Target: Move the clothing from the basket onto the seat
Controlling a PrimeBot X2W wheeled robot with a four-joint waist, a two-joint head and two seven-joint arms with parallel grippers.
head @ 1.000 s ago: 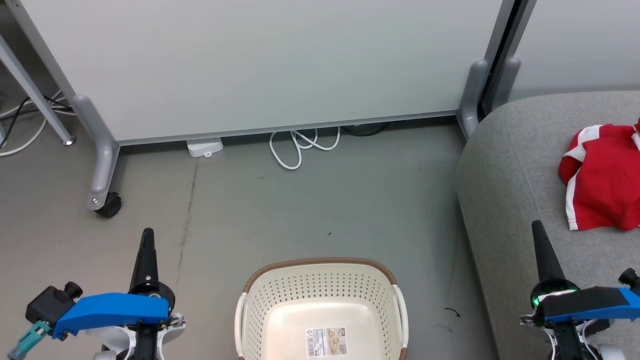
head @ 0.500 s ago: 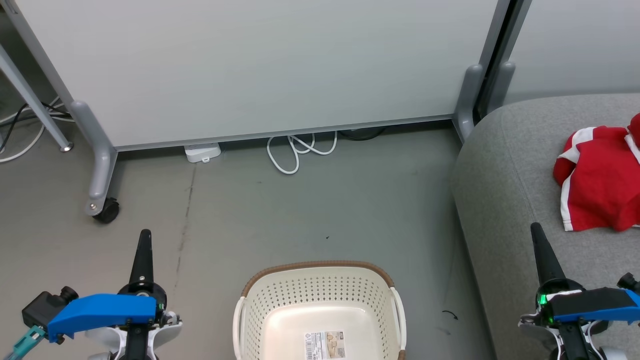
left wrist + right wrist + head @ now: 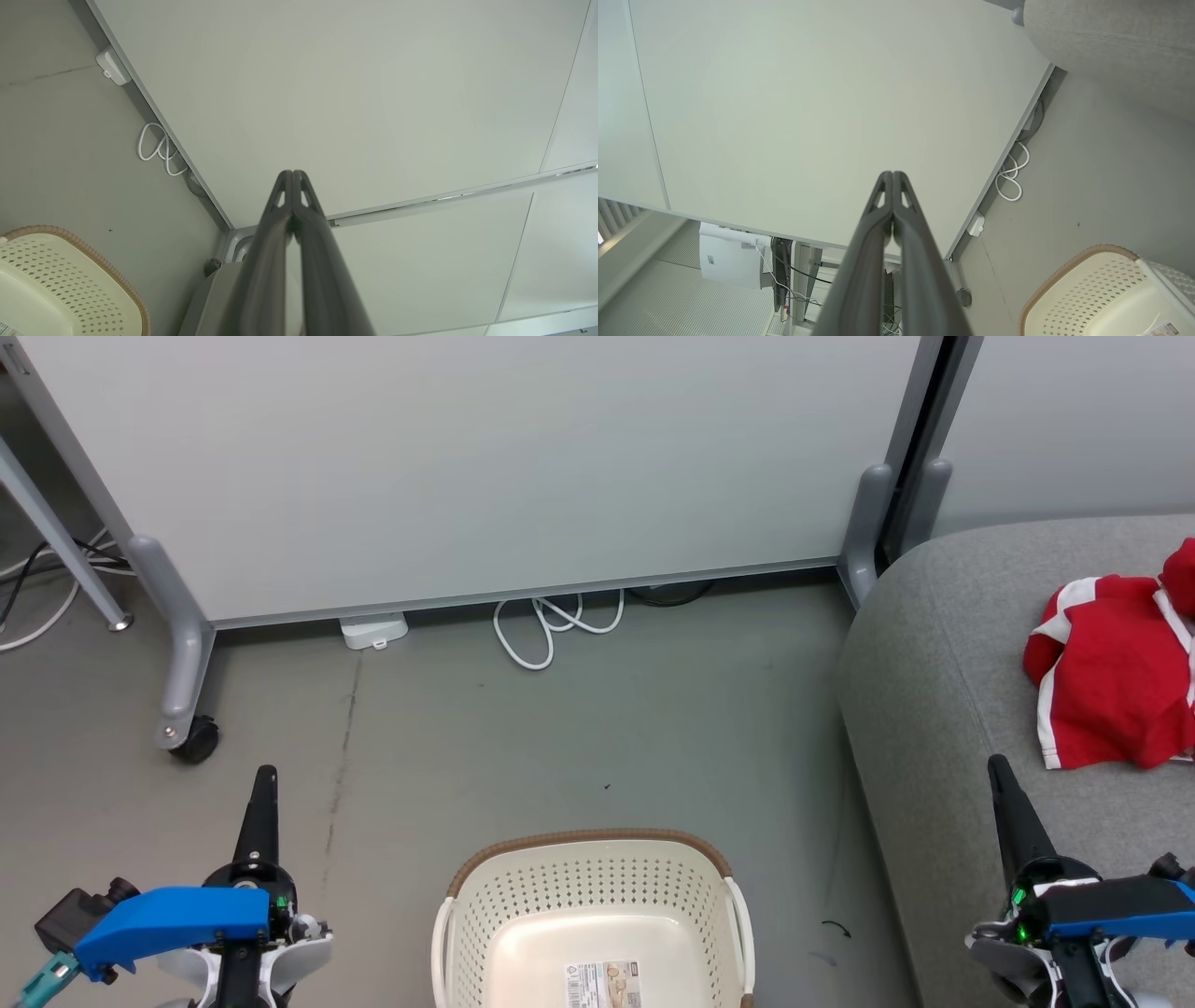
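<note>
Clothing [image 3: 1111, 691] of red, white-striped fabric was seen on the grey upholstered seat [image 3: 934, 663] at three o'clock. The cream perforated basket [image 3: 579, 882] at six looked emptied. Left pincer [image 3: 266, 777] and right pincer [image 3: 997, 767] were closed, empty. The task was judged finished.

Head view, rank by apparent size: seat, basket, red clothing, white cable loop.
1. seat, partly cropped
2. basket, bottom cropped
3. clothing, right edge cropped; its rank against the basket is unsure
4. white cable loop
</note>
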